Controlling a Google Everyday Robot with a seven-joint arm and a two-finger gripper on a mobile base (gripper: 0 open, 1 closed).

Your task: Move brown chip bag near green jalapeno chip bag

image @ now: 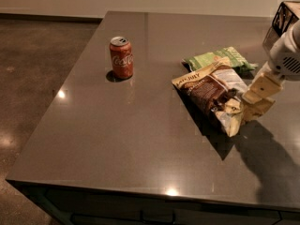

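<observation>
- The grey table (pixel 117 139) fills most of the view; its glossy top shows some small light reflections near the front edge.
- At the right side, the gripper (pixel 248 105) is low over the table top, and its pale yellow fingers (pixel 263 85) are open beside the crumpled cream end of the brown chip bag (pixel 206 90).
- The brown chip bag lies right of the table's middle, with its lettered cream end pointing away from the gripper (this far end is touching the table, as far as I can judge), and a dark shadow falls under and in front of it.
- The red Coca-Cola can (pixel 121 58) stands upright on the left part of the table, well apart from both bags.
- The green jalapeno chip bag (pixel 215 59) lies flat just behind the brown one; their edges seem to touch or overlap.
- The white arm (pixel 287 55) comes in from the right edge, above the gripper.
- Left of the table there is a dark polished floor (pixel 42 55).
</observation>
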